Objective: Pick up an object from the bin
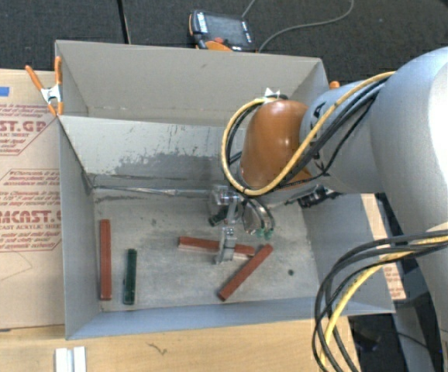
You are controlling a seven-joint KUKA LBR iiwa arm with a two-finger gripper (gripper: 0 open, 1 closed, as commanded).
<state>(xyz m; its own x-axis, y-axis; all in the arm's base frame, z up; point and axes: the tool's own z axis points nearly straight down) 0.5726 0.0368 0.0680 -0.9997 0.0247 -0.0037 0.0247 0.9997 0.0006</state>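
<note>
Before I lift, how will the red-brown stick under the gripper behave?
The red-brown stick looks straight and bar-like, so it is probably stiff and unlikely to roll. It is thin, so likely light. The gripper sits off its middle, so the longer end may dip when it is raised.

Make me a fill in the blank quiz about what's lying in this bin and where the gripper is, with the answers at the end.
1. The bin holds ___ sticks in all.
2. The short stick near the left wall is dark ___.
3. The long stick right beside it is ___.
4. With its gripper over the middle red stick, the arm enters the view from the ___.

Missing words: four; green; red; right.
</note>
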